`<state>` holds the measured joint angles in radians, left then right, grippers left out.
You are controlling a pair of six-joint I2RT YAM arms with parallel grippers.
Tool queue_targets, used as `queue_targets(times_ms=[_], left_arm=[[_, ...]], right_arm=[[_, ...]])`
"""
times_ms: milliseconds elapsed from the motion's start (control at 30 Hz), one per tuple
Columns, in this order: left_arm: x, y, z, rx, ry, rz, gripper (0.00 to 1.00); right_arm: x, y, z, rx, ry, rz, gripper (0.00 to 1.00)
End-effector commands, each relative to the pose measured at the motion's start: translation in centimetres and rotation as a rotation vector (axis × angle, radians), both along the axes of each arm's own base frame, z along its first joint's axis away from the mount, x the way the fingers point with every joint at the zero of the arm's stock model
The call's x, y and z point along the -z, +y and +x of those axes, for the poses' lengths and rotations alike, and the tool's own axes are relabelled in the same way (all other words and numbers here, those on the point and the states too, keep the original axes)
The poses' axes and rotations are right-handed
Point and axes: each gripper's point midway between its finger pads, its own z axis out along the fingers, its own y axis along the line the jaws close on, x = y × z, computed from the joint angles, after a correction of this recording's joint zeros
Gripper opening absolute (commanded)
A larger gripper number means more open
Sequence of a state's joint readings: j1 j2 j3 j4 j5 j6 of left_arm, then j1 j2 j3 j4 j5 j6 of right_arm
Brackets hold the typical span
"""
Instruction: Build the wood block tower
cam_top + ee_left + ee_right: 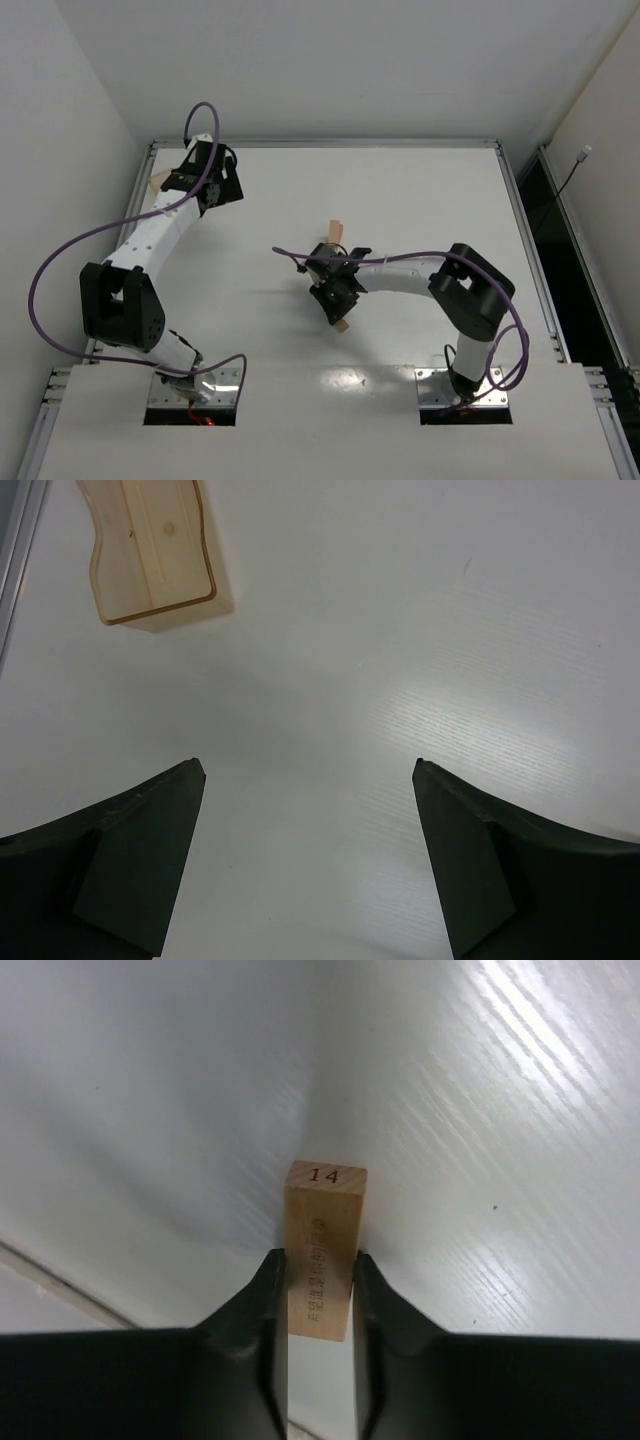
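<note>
Top view first. The left tool (212, 176) sits in the upper left of the frame, just beside the amber box (160, 181) near the edge of the table (430, 200). The right tool (339, 306) is at centre frame, and a wood block (342, 325) pokes out just below it. Another tan piece (337, 232) shows just above that tool's body. From here I can't tell whether it is a single plank or the start of the tower.

Over to the left wrist view. The tool is spread wide, with bare table between the fingers and nothing held. The amber box is in the upper left of the frame, well apart from the fingers, and something wood-grained shows through it.

Now the right wrist view, where the action is. The tool is drawn in narrow and clamped on the wood block at centre frame. Its pads press the two long side faces near the nearer end, and the end stamped 14 points up toward the camera. Whether the far end touches the table, I can't tell.

The block looks light, stiff and hard, so squeezing shouldn't hurt it. Its faces are smooth, though, and a pinch this close to one end could let it pivot. Flat faces across the narrow width are the right place to hold it, ideally nearer the middle.
</note>
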<state>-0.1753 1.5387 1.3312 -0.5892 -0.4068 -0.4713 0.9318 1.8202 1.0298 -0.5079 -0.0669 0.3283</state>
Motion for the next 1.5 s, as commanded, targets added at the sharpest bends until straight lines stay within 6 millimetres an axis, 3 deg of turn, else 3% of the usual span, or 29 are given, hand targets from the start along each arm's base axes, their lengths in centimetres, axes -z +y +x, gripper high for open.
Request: queue_targets(times_ms=[0,33,100,200,267,300,433,567,600,633,667,800,933,1167,1300,1467], left_arm=[[-1.0,0.2,0.8,-0.003,-0.036,-0.007,0.83],[-1.0,0.2,0.8,-0.003,-0.036,-0.007,0.83],[-1.0,0.2,0.8,-0.003,-0.036,-0.007,0.83],[-0.4,0.2,0.3,-0.016,-0.028,-0.019,0.80],[-0.6,0.3,0.2,-0.016,-0.040,-0.021,0.80],[-0.6,0.3,0.0,-0.022,-0.043,-0.028,0.80],[-0.6,0.3,0.0,-0.022,-0.043,-0.028,0.79],[-1.0,0.4,0.1,-0.029,-0.053,-0.023,0.78],[-0.7,0.4,0.2,-0.029,-0.044,-0.022,0.78],[-0.7,0.4,0.2,-0.029,-0.044,-0.022,0.77],[-0.7,0.4,0.2,-0.029,-0.044,-0.022,0.77],[-0.7,0.3,0.5,-0.029,-0.044,-0.022,0.77],[-0.4,0.5,0.5,-0.036,-0.036,-0.013,0.76],[0.3,0.3,0.8,-0.029,-0.026,-0.018,0.76],[0.3,0.1,0.8,-0.022,-0.025,-0.025,0.76],[-0.1,0.1,1.0,-0.022,-0.034,-0.026,0.76]], right_arm=[[-1.4,0.5,1.6,0.029,-0.070,0.007,0.05],[-2.2,0.7,1.8,0.030,-0.085,0.028,0.00],[-3.9,1.2,2.2,0.041,-0.104,0.059,0.00],[-8.6,3.6,3.1,0.048,-0.180,0.149,0.00],[-10.4,4.1,3.4,0.079,-0.215,0.147,0.00],[-12.7,5.7,3.7,0.099,-0.252,0.183,0.00],[-16.1,7.1,5.5,0.216,-0.307,0.207,0.00],[-18.7,6.8,9.5,0.373,-0.357,0.205,0.00],[-20.1,6.2,11.5,0.435,-0.398,0.211,0.00],[-19.7,6.2,12.7,0.468,-0.406,0.198,0.00],[-20.7,6.4,14.1,0.514,-0.425,0.222,0.00],[-20.1,4.6,19.0,0.644,-0.459,0.187,0.00],[-19.6,3.3,21.7,0.711,-0.469,0.175,0.00],[-17.6,2.1,22.6,0.753,-0.445,0.149,0.00],[-16.3,2.0,22.1,0.751,-0.400,0.147,0.00],[-13.1,1.5,20.9,0.754,-0.280,0.135,0.00]])
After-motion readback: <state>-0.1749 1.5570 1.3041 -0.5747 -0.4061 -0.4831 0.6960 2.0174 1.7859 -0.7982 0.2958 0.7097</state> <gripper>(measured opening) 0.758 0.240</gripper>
